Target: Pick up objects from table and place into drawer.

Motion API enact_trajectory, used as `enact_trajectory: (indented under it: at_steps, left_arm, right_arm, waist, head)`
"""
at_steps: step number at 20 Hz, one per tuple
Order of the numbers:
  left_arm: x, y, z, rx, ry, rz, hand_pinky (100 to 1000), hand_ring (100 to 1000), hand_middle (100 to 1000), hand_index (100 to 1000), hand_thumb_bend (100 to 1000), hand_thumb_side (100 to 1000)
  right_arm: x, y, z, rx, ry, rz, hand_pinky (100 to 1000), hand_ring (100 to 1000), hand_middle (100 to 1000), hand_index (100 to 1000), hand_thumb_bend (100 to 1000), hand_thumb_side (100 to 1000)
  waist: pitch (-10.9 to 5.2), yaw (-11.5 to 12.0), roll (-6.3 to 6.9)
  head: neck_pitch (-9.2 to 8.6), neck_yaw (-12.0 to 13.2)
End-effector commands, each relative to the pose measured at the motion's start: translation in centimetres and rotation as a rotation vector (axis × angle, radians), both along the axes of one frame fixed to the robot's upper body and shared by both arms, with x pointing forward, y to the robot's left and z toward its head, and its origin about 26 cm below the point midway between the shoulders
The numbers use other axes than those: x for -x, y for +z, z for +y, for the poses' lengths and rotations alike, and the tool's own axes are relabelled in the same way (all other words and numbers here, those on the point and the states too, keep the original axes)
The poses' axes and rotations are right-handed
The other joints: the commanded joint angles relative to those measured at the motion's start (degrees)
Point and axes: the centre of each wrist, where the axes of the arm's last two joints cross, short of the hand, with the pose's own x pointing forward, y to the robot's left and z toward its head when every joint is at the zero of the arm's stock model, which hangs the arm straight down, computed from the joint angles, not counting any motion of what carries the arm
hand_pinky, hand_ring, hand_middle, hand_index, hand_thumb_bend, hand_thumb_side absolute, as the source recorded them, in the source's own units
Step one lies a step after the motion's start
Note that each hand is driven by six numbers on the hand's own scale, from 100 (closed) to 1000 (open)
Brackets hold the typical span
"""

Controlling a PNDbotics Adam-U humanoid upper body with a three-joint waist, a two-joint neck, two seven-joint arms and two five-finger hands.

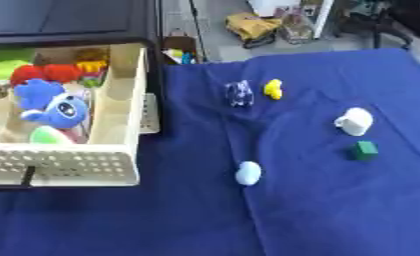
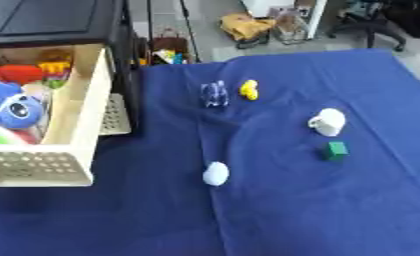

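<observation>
Neither hand shows in either view, so how they stand cannot be told, nor how the things lie relative to them.

The worktop (image 1: 336, 215) is covered with a blue cloth. At 9 o'clock the cream drawer (image 1: 126, 125) stands pulled out of a black cabinet (image 1: 73, 20), its perforated front toward the camera. Inside lies a blue plush (image 1: 52, 105), with a red toy (image 1: 47, 72) beyond it at 12 o'clock, a yellow thing (image 1: 91, 65) just beside the red one, and a pale green shape (image 1: 47, 135) near the front wall.

Five things lie on the cloth, all apart from one another. A pale blue lump (image 1: 248, 173) sits near the middle, at 3 o'clock from the drawer front. A blue-and-white thing (image 1: 240, 93) lies at 12 o'clock from the lump, with a small yellow toy (image 1: 273, 89) just beside it at 3 o'clock. A white cup (image 1: 354, 121) lies on its side toward 3 o'clock of the worktop, and a green cube (image 1: 364, 150) sits near it at 6 o'clock.
</observation>
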Motion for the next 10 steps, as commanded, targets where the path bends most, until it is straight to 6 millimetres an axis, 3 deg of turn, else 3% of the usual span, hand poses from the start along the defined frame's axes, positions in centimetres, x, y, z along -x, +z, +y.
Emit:
enact_trajectory:
  at_steps: [1, 10]
  left_arm:
    - [0.4, 0.7, 0.1, -0.027, 0.002, -0.021, 510, 541, 597, 768, 358, 1000]
    - [0.3, 0.7, 0.0, -0.038, -0.005, -0.018, 510, 541, 597, 769, 358, 1000]
  right_arm:
    - [1.1, 2.1, 0.1, 0.096, -0.057, 0.057, 769, 819, 706, 885, 321, 1000]
    - [-0.5, 3.1, -1.9, 0.285, -0.228, 0.437, 798, 842, 803, 917, 337, 1000]
  waist:
    - [-1.21, 0.1, -0.15]
    - [-1.45, 0.6, -0.37]
  head:
    - [0.63, 0.1]
    - [1.45, -0.8]
